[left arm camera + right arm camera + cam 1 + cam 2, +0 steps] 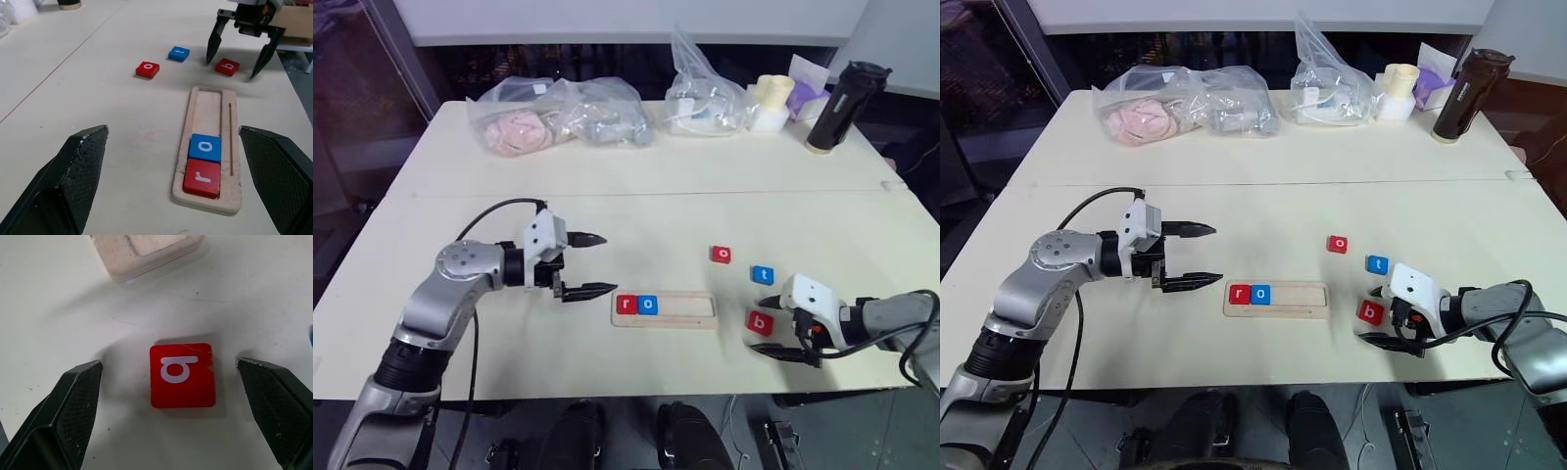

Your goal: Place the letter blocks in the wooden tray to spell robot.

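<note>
The wooden tray (690, 309) lies at the front middle of the table. A red r block (626, 304) and a blue o block (648, 305) fill its left end. A red o block (721, 254) and a blue t block (763, 275) lie loose to the tray's right. Nearer the front lies a red b block (182, 375). My right gripper (771, 331) points down over it, open, one finger on each side and both apart from the block. My left gripper (607, 262) hovers open and empty just left of the tray.
Clear plastic bags (558, 113) with soft items lie along the back of the table. At the back right are another bag (705, 93), a cream cup (771, 98) and a black bottle (842, 108). The table's front edge runs close below my right gripper.
</note>
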